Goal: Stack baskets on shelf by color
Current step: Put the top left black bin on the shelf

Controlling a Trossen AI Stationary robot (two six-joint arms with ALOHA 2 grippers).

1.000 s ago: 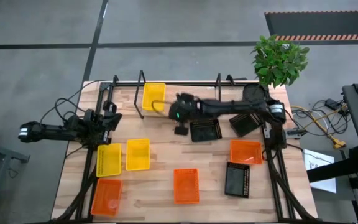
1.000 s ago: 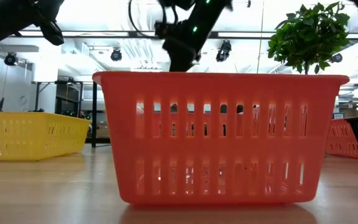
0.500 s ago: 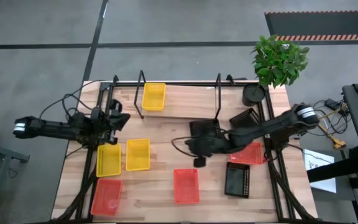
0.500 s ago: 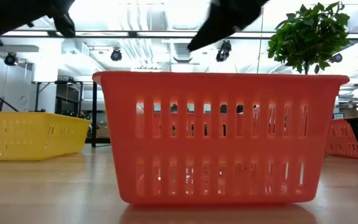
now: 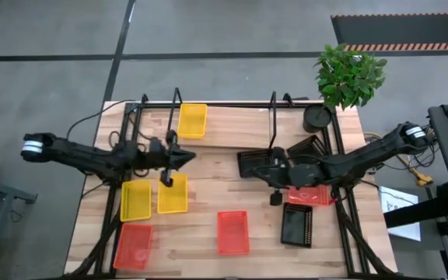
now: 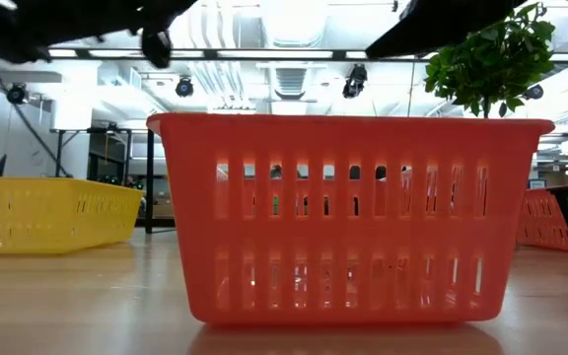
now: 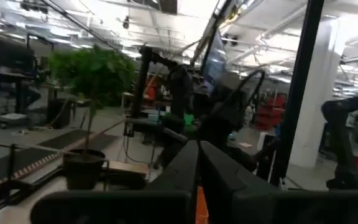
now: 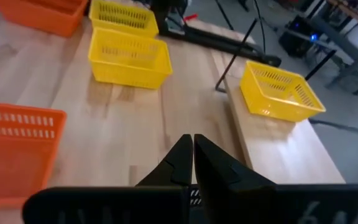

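The left pincer [image 5: 166,181] is shut tight and holds nothing; it hangs just over the top end of a yellow basket [image 5: 173,194] near the middle left of the surface [image 5: 208,175]; the right pincer [image 5: 274,199] is shut too, with nothing in it, and hangs over bare wood between a black basket [image 5: 256,162] and an orange basket [image 5: 232,232].

One yellow basket [image 5: 192,120] already sits on the shelf [image 5: 208,103] at the back, in the left part; a second loose yellow one [image 5: 136,200] lies just beside the one under the left pincer; an orange basket [image 5: 133,246] lies at the front left corner, and another orange one [image 5: 308,191] sits on the right, partly under the right arm; more black baskets lie on the right, one near the front [image 5: 296,224] and one by the plant pot [image 5: 316,118]; so most of the job is not yet done.

I think the step now is to pick up a yellow basket with the left pincer; to do it well, the pincer should open first, come down with one finger inside the wall and one outside, then pinch the thin rim in the middle of a short side so the basket does not tip; lift it straight, carry it to the yellow one on the shelf, and line up the edges before letting go, so it drops neatly inside; go slow near the shelf wires.
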